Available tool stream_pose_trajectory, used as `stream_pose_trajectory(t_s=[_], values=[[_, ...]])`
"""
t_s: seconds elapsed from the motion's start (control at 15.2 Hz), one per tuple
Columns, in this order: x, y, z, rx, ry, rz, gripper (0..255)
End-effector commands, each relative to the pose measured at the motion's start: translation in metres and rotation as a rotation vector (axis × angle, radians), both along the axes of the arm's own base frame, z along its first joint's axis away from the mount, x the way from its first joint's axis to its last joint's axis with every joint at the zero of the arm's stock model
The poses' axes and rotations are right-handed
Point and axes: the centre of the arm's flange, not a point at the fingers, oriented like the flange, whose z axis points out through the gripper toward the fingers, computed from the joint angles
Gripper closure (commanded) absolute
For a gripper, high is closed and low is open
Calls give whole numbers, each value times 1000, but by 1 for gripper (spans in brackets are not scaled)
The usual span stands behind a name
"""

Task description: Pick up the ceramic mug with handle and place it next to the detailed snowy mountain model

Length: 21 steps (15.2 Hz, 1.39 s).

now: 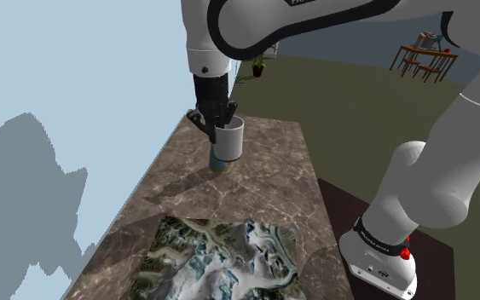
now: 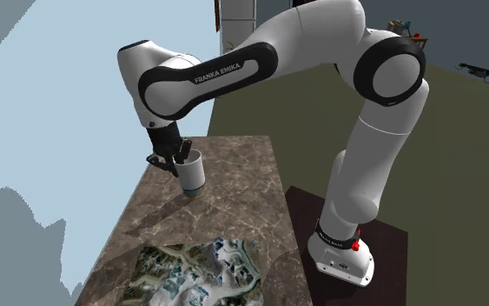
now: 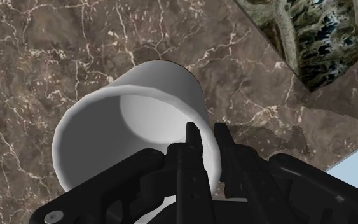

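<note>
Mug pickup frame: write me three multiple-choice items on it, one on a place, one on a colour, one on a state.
1. In the shoulder view, where is the mountain model relative to the mug?
A) lower in the picture, at the near end of the table
B) higher up, at the far end
C) touching it

2. What colour is the mug?
A) red
B) white
C) green

3. What is the state of the gripper?
A) wide open
B) shut on nothing
C) shut on the mug's wall

Answers: 1 A, the model lies well below the mug in that view. 2 B, its wall is plain white. 3 C, the wrist view shows the fingers clasping the wall.
</note>
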Motion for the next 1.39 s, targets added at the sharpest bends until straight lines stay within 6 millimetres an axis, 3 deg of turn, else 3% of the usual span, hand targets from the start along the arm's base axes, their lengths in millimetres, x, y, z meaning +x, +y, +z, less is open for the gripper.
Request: stream_pose_trajectory(t_s=[0.0,1.32], values=[[-2,-1,-10,0,-1,0,255],[-2,-1,-116,0,-1,0,255]])
